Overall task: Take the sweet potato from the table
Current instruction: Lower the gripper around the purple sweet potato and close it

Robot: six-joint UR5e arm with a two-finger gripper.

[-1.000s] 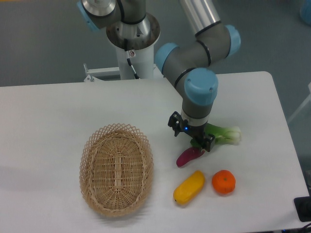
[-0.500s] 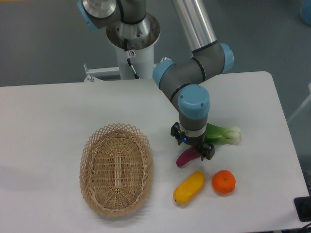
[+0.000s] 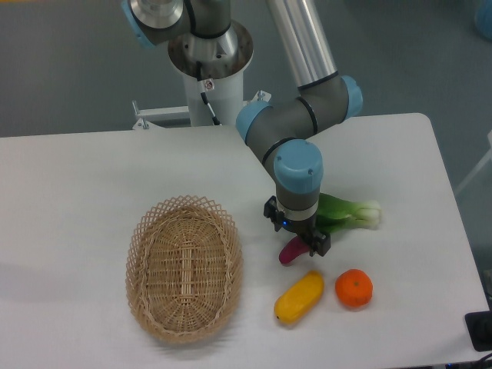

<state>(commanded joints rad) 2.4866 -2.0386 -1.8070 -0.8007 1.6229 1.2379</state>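
1. I see the table [image 3: 92, 177], white with rounded corners, filling most of my view; everything else sits on it.
2. Arm [image 3: 296, 131]: grey links with blue caps, coming down from the upper middle and bending over the right half of the table, wrist pointed straight down.
3. Basket [image 3: 184, 267]: oval wicker, left of centre, well apart from the vegetables.
4. Bok choy [image 3: 352, 212]: green leaves, pale stalk end pointing right, partly hidden behind the wrist.
5. Yellow vegetable [image 3: 299, 297]: oblong, lying tilted, just below the claw.
6. Orange [image 3: 354, 288]: round, just right of the yellow vegetable.
7. Sweet potato [image 3: 290, 252]: magenta, lying on the table between the bok choy and the yellow vegetable; only its lower-left end shows, the rest is under the claw.
8. Claw [image 3: 298, 238]: black, low over the sweet potato. The fingers are wide open and do not grip it.
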